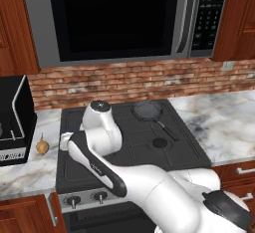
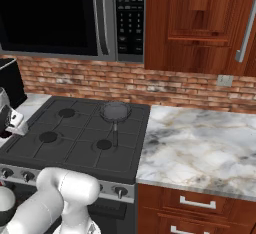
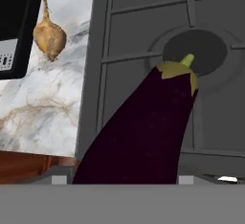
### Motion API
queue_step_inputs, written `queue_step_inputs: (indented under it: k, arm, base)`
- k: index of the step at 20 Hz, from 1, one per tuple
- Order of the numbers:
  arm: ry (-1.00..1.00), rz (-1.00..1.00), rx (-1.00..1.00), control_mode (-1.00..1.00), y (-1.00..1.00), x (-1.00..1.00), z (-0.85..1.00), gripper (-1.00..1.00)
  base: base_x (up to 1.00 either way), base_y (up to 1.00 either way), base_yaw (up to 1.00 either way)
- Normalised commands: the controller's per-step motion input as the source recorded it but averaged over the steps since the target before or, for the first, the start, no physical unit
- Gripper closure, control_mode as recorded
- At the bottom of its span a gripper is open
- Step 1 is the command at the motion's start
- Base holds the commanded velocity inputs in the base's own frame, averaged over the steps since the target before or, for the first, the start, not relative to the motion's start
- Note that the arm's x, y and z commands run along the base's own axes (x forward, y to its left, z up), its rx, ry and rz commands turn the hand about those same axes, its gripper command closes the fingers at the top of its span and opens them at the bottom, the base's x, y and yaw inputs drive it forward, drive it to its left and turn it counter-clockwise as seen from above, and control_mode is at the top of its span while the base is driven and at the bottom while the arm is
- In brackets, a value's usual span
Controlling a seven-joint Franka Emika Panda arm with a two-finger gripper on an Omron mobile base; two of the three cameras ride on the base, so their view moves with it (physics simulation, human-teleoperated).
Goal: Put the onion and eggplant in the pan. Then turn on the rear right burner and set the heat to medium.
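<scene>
Stove, black with grey grates [image 1: 129, 147], carries the small dark round frying pan [image 1: 148, 110] at its rear right. Glossy purple eggplant [image 3: 143, 132], likely firm and slippery, seems pinched mid-body by the gripper [image 3: 139, 182]; its opening is hidden. Tan onion [image 3: 49, 37] rests on marble.

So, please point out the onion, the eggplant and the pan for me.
onion [image 3: 50, 39], hand view, middle of the bulb.
eggplant [image 3: 143, 132], hand view, middle of the purple body.
pan [image 1: 147, 110], left base view, inside of the bowl.
</scene>
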Motion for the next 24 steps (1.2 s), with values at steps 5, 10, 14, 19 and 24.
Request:
queue_step_inputs:
  k: [5, 10, 14, 19, 24]
  arm:
    - [0.00, 0.00, 0.00, -1.00, -1.00, 0.45, 0.34, 1.00]
    - [0.01, 0.00, 0.00, -1.00, -1.00, 0.39, 0.34, 1.00]
    - [0.00, 0.00, 0.00, -1.00, -1.00, 0.31, 0.31, 1.00]
    - [-0.02, 0.00, 0.00, -1.00, -1.00, 0.06, 0.11, 1.00]
    - [-0.07, 0.00, -0.13, -1.00, -0.92, 0.00, 0.00, 1.00]
  base:
    - [0.00, 0.00, 0.00]
    - [0.00, 0.00, 0.00]
    - [0.00, 0.00, 0.00]
    - [0.00, 0.00, 0.00]
    - [0.00, 0.00, 0.00]
